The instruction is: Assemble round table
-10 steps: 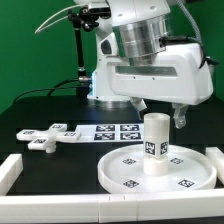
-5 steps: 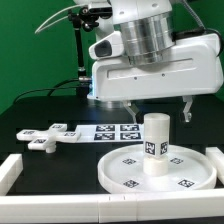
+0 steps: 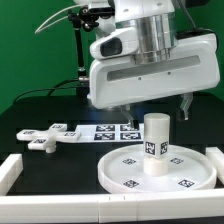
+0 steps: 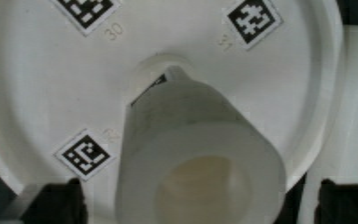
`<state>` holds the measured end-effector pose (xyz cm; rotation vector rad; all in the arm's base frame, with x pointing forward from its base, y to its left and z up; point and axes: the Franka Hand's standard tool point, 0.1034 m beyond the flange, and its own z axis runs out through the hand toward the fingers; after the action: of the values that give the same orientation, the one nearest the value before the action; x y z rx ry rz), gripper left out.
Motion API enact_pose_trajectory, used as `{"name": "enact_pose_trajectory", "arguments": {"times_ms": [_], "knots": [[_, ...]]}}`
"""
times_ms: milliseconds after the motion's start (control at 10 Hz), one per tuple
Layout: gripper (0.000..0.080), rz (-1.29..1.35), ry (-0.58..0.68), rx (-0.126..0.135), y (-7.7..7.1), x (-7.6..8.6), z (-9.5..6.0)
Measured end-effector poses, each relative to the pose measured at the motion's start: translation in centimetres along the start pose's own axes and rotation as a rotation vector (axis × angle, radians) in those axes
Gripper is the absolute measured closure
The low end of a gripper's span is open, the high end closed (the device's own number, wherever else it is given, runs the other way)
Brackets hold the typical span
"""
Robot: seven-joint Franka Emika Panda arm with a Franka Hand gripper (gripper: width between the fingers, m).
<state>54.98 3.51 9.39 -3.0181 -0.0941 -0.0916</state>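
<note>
The large rimmed round disc (image 3: 160,170) lies flat at the exterior view's front right, and its tags show in the wrist view (image 4: 87,90). The short thick cylinder leg (image 3: 155,143) stands upright at its centre, seen from above in the wrist view (image 4: 202,150). My gripper (image 3: 157,107) hovers just above the leg, open and empty, one finger to each side and clear of it. In the wrist view the gripper (image 4: 202,205) straddles the leg's top with dark fingertips (image 4: 60,200) at the edges. The flat cross-shaped base (image 3: 45,135) lies on the table at the exterior view's left.
The marker board (image 3: 112,130) lies flat behind the disc. White border blocks (image 3: 10,170) run along the front and left edges of the black table. A dark stand (image 3: 78,60) rises at the back left.
The gripper has turned about its vertical axis, so its broad side now faces the exterior camera. Its fingers are still wide apart on either side of the leg. The parts have not moved.
</note>
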Motion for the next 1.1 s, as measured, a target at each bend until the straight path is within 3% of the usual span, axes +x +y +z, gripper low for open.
{"name": "enact_pose_trajectory", "arguments": {"times_ms": [400,600,1100], "knots": [[0.0151,-0.278,-0.004,-0.007,0.21,-0.24,0.28],[0.0151,-0.512,0.002,-0.034,-0.05,-0.57,0.66],[0.0151,-0.967,-0.021,-0.072,-0.23,-0.56,0.75]]}}
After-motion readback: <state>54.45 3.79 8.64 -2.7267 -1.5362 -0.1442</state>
